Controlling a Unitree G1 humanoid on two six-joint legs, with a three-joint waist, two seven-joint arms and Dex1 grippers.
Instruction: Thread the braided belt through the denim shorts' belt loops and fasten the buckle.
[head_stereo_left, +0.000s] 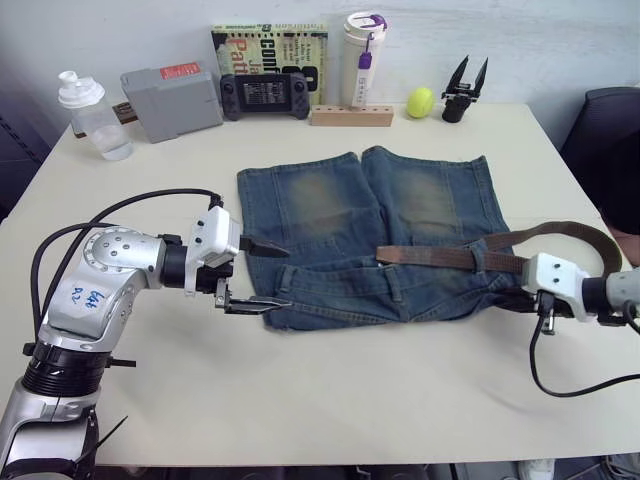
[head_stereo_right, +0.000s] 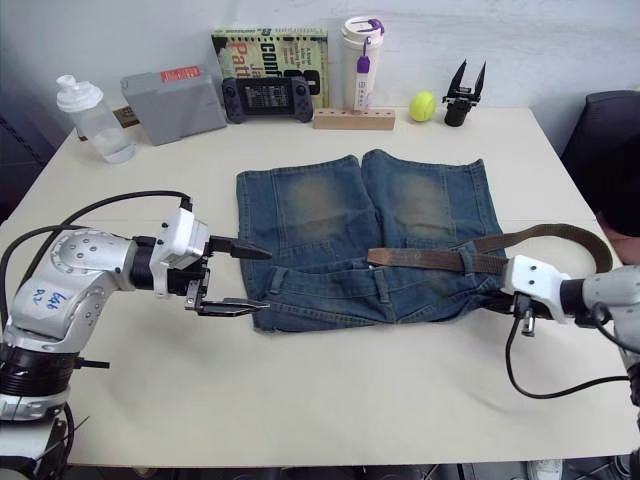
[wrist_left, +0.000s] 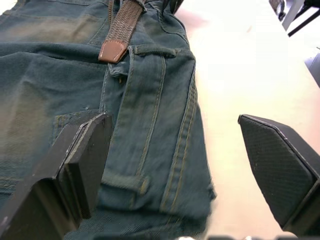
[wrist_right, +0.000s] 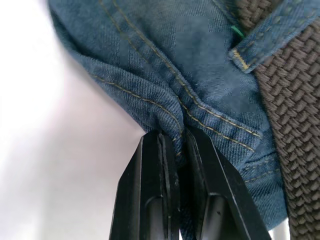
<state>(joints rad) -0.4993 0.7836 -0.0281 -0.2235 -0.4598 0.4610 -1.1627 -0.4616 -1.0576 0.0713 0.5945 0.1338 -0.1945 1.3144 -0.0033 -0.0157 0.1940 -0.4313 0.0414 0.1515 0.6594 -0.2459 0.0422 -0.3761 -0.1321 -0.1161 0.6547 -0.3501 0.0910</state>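
The right gripper (wrist_right: 172, 142) is pinched tight on a fold of the denim shorts' (head_stereo_left: 365, 235) waistband hem at their right corner, beside one belt loop (wrist_right: 270, 35) with the braided belt (head_stereo_left: 450, 258) running under it. The left gripper (head_stereo_left: 270, 275) hangs with its fingers spread wide at the shorts' left waistband corner, one finger over the cloth, the other at the hem edge. The faded blue shorts lie flat mid-table (head_stereo_left: 300, 400), legs pointing away, two yellowish worn patches. The one belt, dark-brown weave, ends in a tan leather tip (wrist_left: 112, 51) near the waistband's middle and loops off past the shorts' right edge. Bare tabletop lies open along the near side and at the left; clutter lines the far edge.
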